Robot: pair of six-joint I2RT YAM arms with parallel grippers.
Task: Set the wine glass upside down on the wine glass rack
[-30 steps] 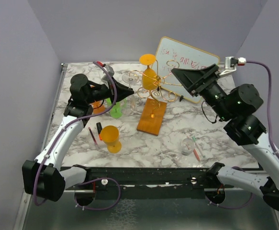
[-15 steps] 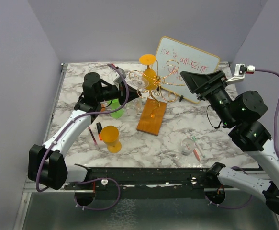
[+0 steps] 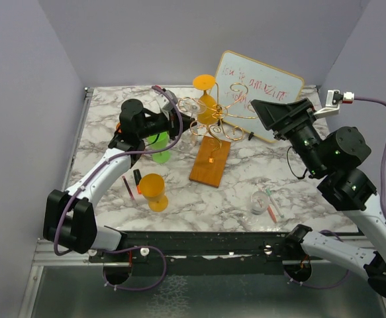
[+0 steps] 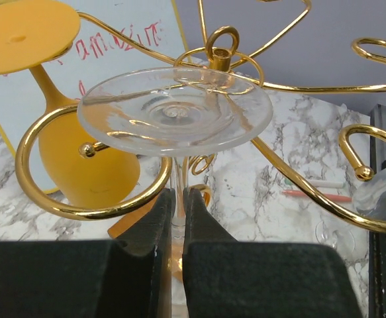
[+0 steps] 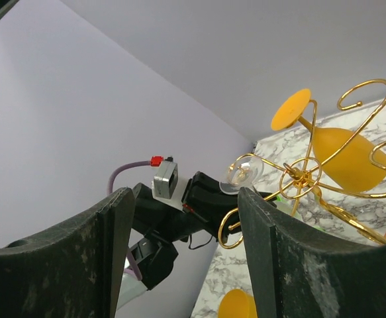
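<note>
Centre-left of the overhead view: L gripper (image 4: pixel 177 212) clamps the stem of the clear glass (image 4: pixel 175 112), foot up, bowl down & out of sight below the pads, so the foot can catch on a scroll of the rack (image 3: pixel 210 161). In the wrist view, centre frame, the foot disc sits just above a gold loop; whether it bears on the wire can't be told. Just right overhead, an orange glass (image 3: pixel 207 109) hangs the same way, showing the intended fit. Upper right, by the whiteboard (image 3: pixel 259 83), R gripper (image 5: pixel 184 199) hangs with jaws wide, holding nothing, apparently parked clear of the rack.
</note>
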